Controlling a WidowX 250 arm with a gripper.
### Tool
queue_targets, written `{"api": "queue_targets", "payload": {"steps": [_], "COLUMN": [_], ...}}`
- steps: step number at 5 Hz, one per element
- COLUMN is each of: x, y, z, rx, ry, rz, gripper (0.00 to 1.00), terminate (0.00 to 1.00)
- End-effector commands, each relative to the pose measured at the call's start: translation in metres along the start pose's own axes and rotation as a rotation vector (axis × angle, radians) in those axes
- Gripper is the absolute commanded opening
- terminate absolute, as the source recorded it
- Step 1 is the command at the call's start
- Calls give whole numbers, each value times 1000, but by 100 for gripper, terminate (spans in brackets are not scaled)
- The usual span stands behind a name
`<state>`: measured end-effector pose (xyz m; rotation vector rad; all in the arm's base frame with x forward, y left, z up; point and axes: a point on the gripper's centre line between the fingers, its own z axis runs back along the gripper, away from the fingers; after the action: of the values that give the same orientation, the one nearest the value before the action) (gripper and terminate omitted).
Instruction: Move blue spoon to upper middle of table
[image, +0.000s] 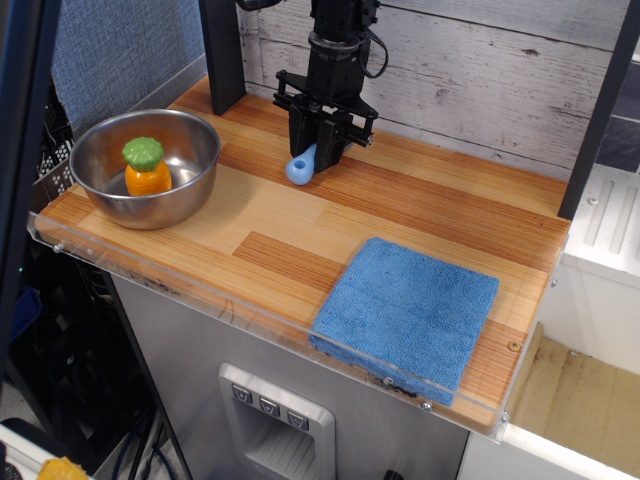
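- Jaws (318, 150): black, pointing straight down from the arm, closed on the spoon (301, 167) near its upper end.
- Spoon: light blue; only the chunky handle shows below the jaws, its rounded end tilted down and toward the left front. That end sits at or just above the tabletop (300, 235); contact cannot be told. The bowl is hidden by the jaws.
- Position: the spoon is over the rear middle part of the tabletop, near the grey plank wall (480, 80) at the back.
- Arm (335, 40): black, upright, with a cable looping at its right side; it rises out of the top of the view.
- Post (222, 55): dark, standing at the rear left of the tabletop, just left of the arm.
- Metal bowl (145, 165): at the left edge, well apart from the spoon; it holds an orange toy with a green top (146, 167).
- Blue cloth (406, 312): folded flat at the front right, touching the clear front rim (200, 290).
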<state>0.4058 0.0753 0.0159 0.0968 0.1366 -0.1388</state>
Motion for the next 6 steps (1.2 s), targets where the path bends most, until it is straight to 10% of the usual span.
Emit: {"api": "queue_targets", "payload": {"steps": [1, 6], "x": [-8, -32], "y": [-2, -63], "z": [46, 55], "rx": [28, -64], "ry": [-85, 45], "rz": [-31, -132], "gripper": [100, 100], "terminate": [0, 0]}}
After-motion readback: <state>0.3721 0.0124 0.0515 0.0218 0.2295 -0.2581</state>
